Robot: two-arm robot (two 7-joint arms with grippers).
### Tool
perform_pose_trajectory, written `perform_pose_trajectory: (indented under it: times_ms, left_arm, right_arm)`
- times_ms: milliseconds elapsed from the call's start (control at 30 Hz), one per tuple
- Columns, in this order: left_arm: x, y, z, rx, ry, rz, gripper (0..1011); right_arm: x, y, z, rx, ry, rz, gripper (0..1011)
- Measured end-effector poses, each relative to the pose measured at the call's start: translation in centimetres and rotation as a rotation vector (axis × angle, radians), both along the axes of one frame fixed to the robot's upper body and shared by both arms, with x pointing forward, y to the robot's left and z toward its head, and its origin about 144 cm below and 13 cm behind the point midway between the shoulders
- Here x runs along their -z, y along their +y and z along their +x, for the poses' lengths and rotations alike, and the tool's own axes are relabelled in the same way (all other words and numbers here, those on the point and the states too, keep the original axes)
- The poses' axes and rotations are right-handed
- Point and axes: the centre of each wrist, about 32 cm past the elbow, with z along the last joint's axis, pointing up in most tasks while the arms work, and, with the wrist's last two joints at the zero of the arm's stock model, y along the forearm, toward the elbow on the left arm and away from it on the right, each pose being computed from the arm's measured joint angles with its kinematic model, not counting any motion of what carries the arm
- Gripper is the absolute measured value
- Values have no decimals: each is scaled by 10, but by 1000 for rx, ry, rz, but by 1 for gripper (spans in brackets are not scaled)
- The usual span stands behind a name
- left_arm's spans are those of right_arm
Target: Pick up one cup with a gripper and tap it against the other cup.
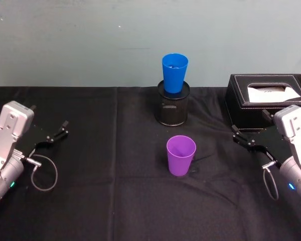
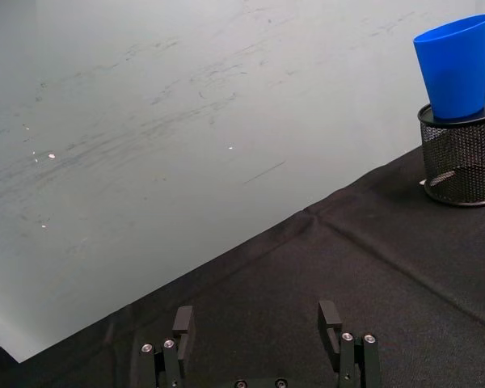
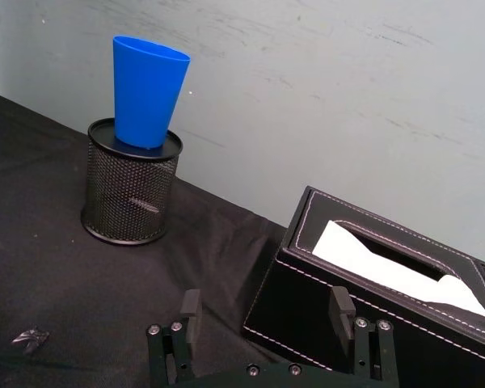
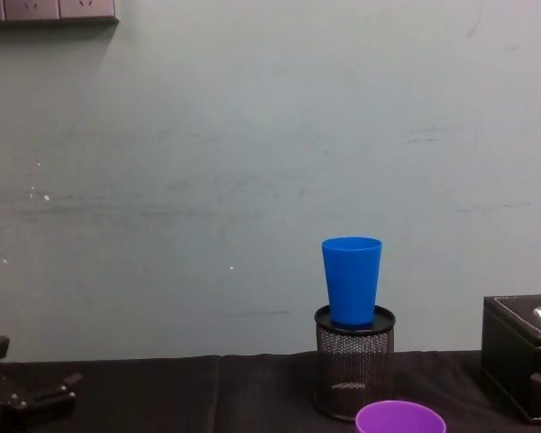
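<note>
Purple cup (image 1: 181,154) stands upright at centre frame; we judge the right gripper (image 3: 267,301), fingers apart at the right edge, nearer than the left gripper (image 2: 255,317), likewise spread.

Black mesh pen holder (image 1: 172,110), leather tissue box (image 1: 241,100) — far right

The blue cup (image 4: 352,280) stands upright with its base resting on the closed top of an upturned black mesh pen holder (image 4: 354,379), right of the middle of the black-clothed desk (image 4: 180,392). On the near side of the holder rises the rim of the purple cup (image 4: 400,418), and a black box (image 4: 518,361) sits at the desk's right edge. The left gripper (image 4: 29,368) lies low at the left edge, its fingers apart.
</note>
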Motion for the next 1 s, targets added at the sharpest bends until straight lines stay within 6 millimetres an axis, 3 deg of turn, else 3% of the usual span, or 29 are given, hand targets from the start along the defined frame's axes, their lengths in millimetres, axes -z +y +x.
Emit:
perform_pose_trajectory:
  times_ms: [1000]
  left_arm:
    - [0, 0, 0, 0, 0, 0, 1000]
  right_arm:
    - [0, 0, 0, 1, 0, -1, 1002]
